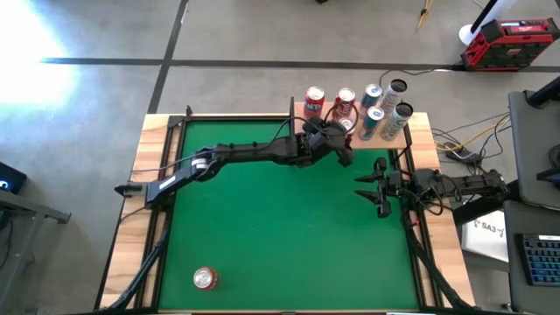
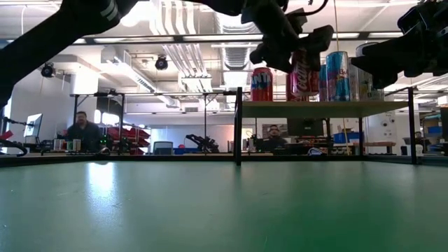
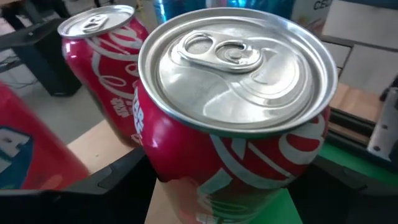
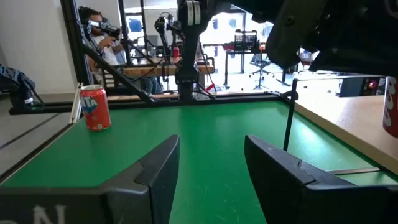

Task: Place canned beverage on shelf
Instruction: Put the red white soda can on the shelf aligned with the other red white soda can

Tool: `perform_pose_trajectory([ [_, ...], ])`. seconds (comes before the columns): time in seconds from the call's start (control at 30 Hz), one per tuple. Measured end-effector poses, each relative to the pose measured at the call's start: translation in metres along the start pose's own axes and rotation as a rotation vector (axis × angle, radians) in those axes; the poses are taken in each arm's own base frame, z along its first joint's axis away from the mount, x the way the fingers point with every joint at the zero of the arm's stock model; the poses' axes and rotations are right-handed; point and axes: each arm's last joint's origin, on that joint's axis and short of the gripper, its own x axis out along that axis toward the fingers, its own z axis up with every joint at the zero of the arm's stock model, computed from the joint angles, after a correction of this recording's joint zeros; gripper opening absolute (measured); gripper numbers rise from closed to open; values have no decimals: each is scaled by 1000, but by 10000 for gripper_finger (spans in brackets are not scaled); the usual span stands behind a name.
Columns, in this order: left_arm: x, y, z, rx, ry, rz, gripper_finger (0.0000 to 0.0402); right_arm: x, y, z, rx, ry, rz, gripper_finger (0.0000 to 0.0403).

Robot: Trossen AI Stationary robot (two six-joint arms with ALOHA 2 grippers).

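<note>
The left gripper (image 1: 343,140) has its fingers closed around a red aluminium beverage can with white lettering (image 3: 239,124), held upright at the front edge of the small light-wood shelf with thin black posts (image 1: 411,131) at the tabletop's far right corner. Other cans (image 1: 385,109) stand on the shelf. The right gripper (image 1: 372,188) hovers near the tabletop's right edge, its fingers part open and empty. Another red can (image 1: 205,278) stands near the front edge.

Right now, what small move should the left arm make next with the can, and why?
Probably lower it gently. The left hand grips a red can at the shelf, beside another red can; in the low view its base seems slightly above the board, so release looks premature.
</note>
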Motion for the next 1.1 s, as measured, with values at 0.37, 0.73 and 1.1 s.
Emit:
perform_pose_trajectory([
  [0.37, 10, 12, 3, -46, 3, -51, 289, 0, 0, 0, 0, 0, 0, 173],
  [0.73, 18, 24, 3, -49, 34, -122, 289, 0, 0, 0, 0, 0, 0, 173],
  [1.1, 24, 32, 4, -58, 46, -131, 289, 0, 0, 0, 0, 0, 0, 173],
])
